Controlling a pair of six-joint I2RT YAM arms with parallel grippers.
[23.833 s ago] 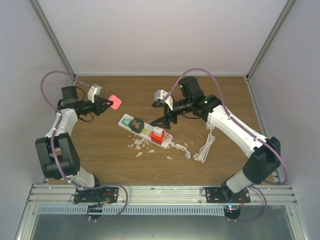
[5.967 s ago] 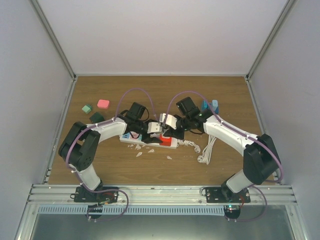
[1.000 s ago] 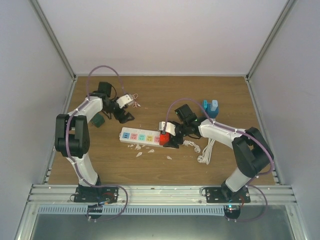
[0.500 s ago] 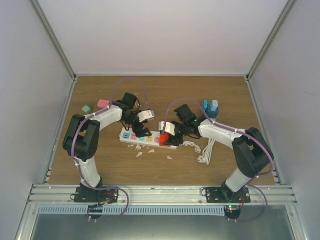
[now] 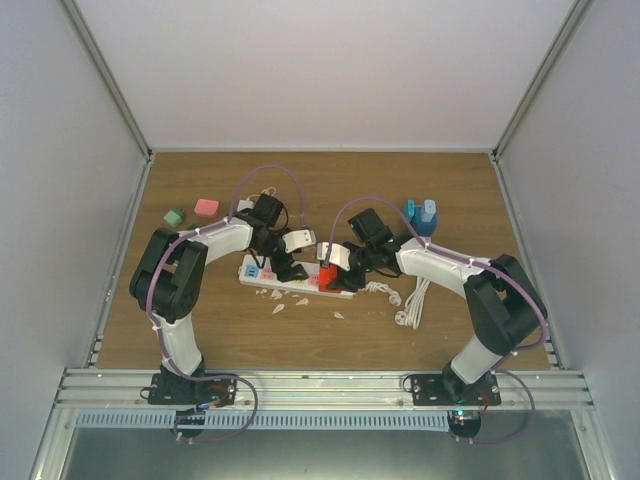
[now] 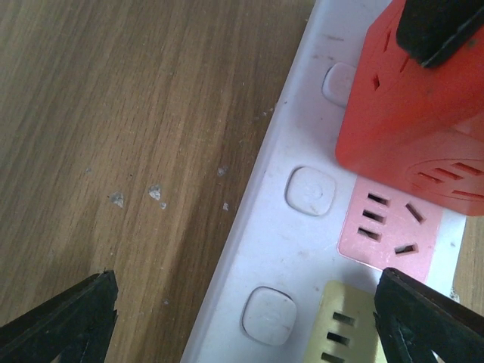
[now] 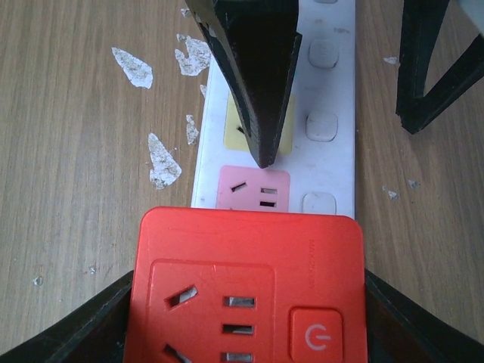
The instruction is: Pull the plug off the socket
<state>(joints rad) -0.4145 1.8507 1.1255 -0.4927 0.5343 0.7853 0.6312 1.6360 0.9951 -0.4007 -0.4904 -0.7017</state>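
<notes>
A white power strip [image 5: 256, 269] [image 6: 280, 249] [image 7: 330, 91] with coloured sockets lies in the middle of the wooden table. A square red plug [image 5: 328, 277] [image 6: 408, 113] [image 7: 249, 291] with its own power button sits in the strip's right end. My right gripper [image 5: 331, 270] [image 7: 249, 333] is shut on the red plug, one finger against each side. My left gripper [image 5: 288, 266] [image 6: 246, 318] is open over the strip just left of the plug. One of its fingers [image 7: 253, 76] hangs above the yellow socket and the other is above the wood beside the strip.
Two blue plugs [image 5: 421, 213] stand at the back right. A pink block [image 5: 206, 207] and a green block [image 5: 174, 216] lie at the back left. The strip's coiled white cable [image 5: 410, 298] lies to the right. White flakes [image 5: 281, 298] [image 7: 162, 162] are scattered in front of the strip.
My left arm has swung from the back left to above the strip beside the plug. My right gripper has closed on the red plug without moving away.
</notes>
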